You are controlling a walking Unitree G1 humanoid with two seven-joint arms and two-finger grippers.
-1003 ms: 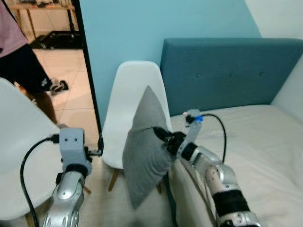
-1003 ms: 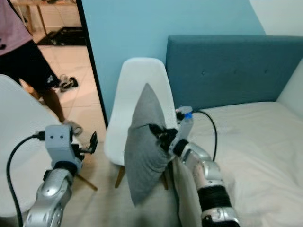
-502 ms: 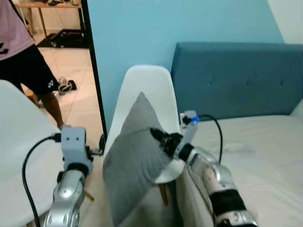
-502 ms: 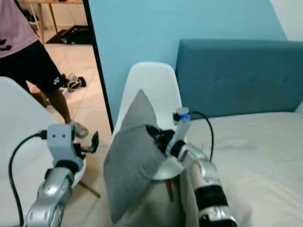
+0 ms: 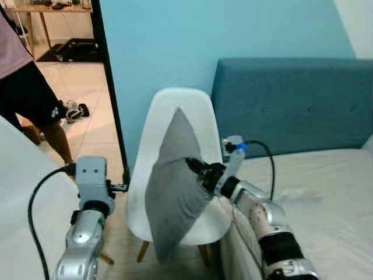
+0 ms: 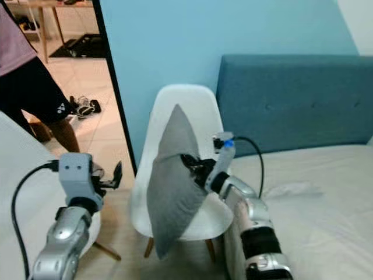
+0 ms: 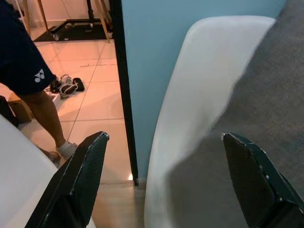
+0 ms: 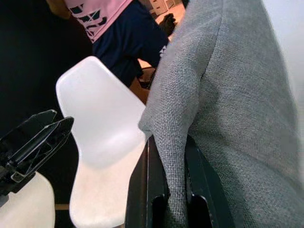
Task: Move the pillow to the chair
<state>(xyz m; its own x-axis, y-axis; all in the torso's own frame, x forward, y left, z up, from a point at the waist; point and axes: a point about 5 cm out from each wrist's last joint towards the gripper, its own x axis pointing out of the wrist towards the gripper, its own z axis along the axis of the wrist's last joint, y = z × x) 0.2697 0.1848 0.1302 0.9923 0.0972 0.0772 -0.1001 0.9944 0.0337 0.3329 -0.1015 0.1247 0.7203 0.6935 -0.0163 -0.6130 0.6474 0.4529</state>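
A grey fabric pillow (image 5: 175, 186) hangs upright, held by its right edge over the seat of a white moulded chair (image 5: 156, 122) that stands against the blue wall. My right gripper (image 5: 197, 169) is shut on the pillow's edge; the right wrist view shows the cloth (image 8: 228, 95) pinched between the black fingers (image 8: 156, 190). My left gripper (image 5: 123, 184) is held up left of the chair, open and holding nothing. Through the left wrist view the chair back (image 7: 209, 80) and the pillow (image 7: 270, 104) lie beyond its spread fingers (image 7: 80, 180).
A bed with a cream sheet (image 5: 326, 192) and a teal headboard (image 5: 291, 105) is on the right, close to the chair. A second white chair (image 5: 17, 198) is at the left. A person (image 5: 23, 87) stands in the doorway on the tiled floor, with shoes (image 5: 73, 109) behind.
The pillow has swung back from a leftward tilt to hang upright over the chair seat. The camera has shifted, and the chair's seat and legs now show.
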